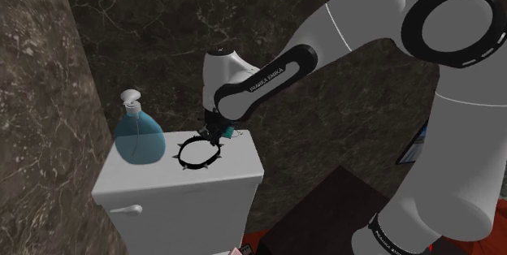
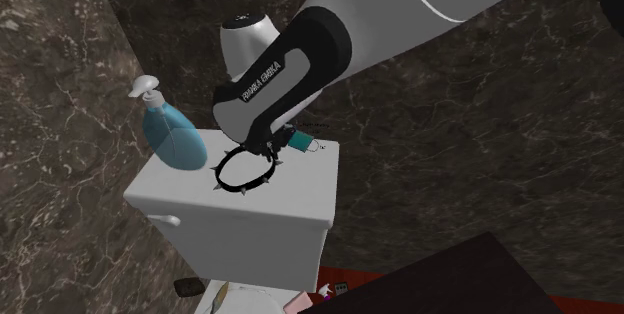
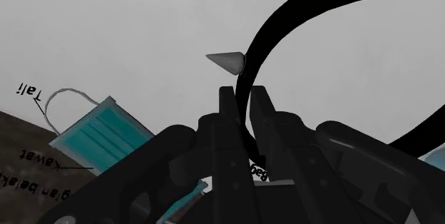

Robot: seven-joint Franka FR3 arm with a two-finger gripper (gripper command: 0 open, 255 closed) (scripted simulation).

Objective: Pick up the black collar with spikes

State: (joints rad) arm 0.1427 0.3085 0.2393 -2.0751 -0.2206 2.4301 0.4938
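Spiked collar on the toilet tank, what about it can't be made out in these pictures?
Shoulder view: the gripper covers the spiked collar's far rim, hiding the grip point.
Second exterior view: the arm's wrist hides that rim and part of the teal face mask.
Wrist view: the loop is cut off by the picture's edges; whether it rests on the tank lid is unclear.

The arm (image 1: 272, 79) reads "FRANKA EMIKA"; the mask packet (image 3: 100, 133) seemingly says "Tali".

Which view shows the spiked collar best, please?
The shoulder view: nearly the whole spiked collar shows, on the toilet tank. The second exterior view's arm hides more; the wrist view gives one arc between the fingers.
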